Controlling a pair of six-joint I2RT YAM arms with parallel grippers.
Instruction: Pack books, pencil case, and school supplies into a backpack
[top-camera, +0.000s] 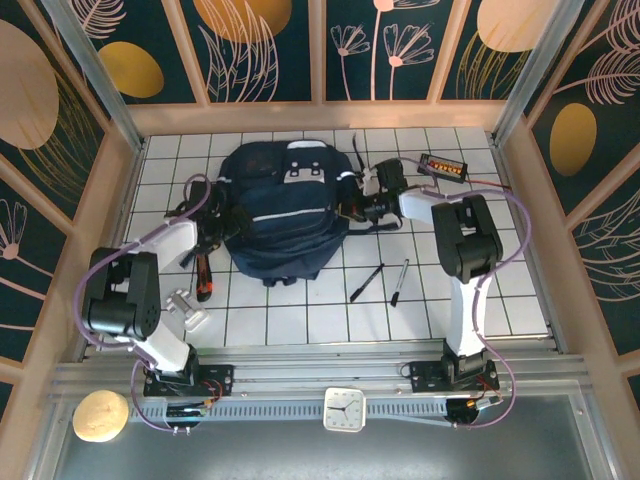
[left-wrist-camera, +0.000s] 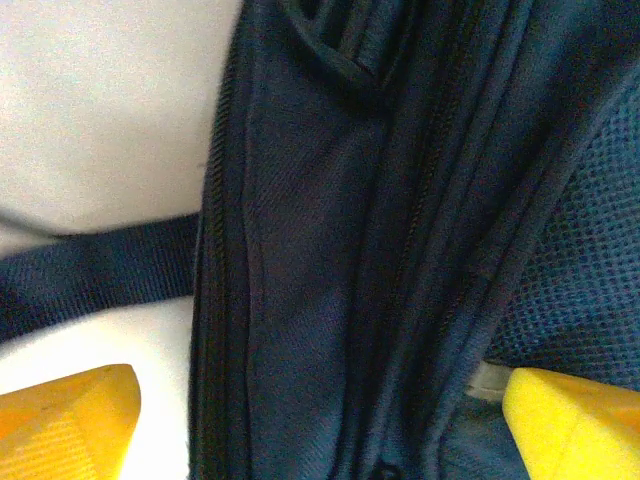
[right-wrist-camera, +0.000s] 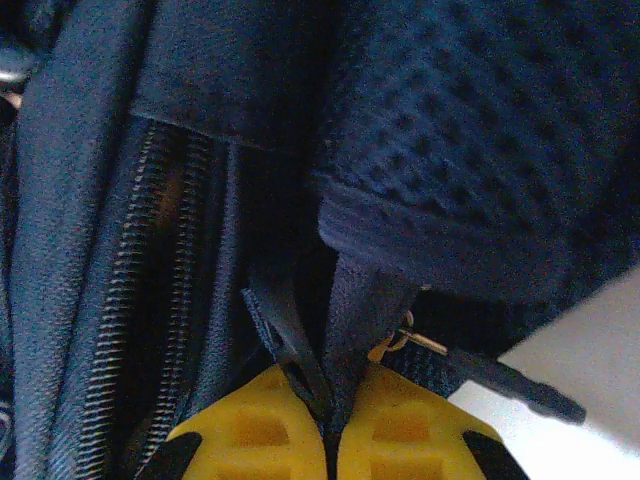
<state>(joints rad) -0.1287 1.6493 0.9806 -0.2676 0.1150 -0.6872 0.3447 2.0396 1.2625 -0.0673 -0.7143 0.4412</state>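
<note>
The navy backpack (top-camera: 285, 215) lies in the middle of the tiled table. My left gripper (top-camera: 220, 224) is at its left side, open. Its yellow fingertips (left-wrist-camera: 65, 425) stand wide apart astride the backpack's side seams (left-wrist-camera: 320, 250). My right gripper (top-camera: 353, 210) is at the backpack's right side. In the right wrist view my gripper (right-wrist-camera: 330, 425) is shut on a dark tab and a strip of webbing (right-wrist-camera: 350, 310) of the backpack, beside a zip pull (right-wrist-camera: 500, 380). Two slim dark pens (top-camera: 366, 283) (top-camera: 398, 282) lie on the tiles to the right. The books and pencil case are out of view.
A black box with orange lights (top-camera: 443, 166) and its cable sit at the back right. Dark straps (top-camera: 195, 205) trail from the backpack's left, with a red-orange piece (top-camera: 205, 287) by the left arm. Wooden walls (top-camera: 120, 180) enclose the table.
</note>
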